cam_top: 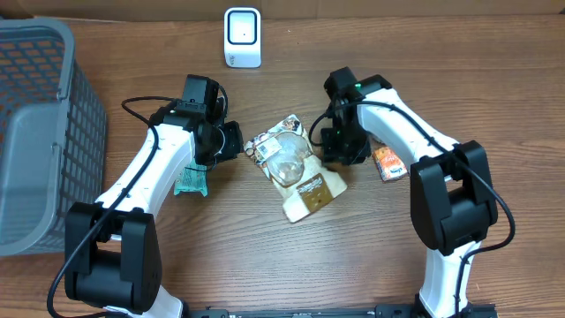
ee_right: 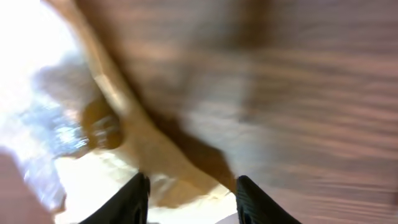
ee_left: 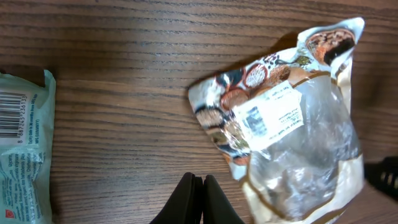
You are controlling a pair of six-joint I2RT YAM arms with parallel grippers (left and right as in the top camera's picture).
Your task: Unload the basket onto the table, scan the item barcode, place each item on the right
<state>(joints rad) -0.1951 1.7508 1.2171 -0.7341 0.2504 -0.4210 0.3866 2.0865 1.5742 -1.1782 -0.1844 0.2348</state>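
Wooden tabletop (cam_top: 132,71) with bag (cam_top: 291,163) at centre of frame, left tool (ee_left: 199,185) closed empty just left of it, right tool (ee_right: 193,186) jaws apart over its right edge, blurred.

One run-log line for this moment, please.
left pincer: shut, empty, beside snack pouch | right pincer: open over pouch edge | scanner: pouch not yet there
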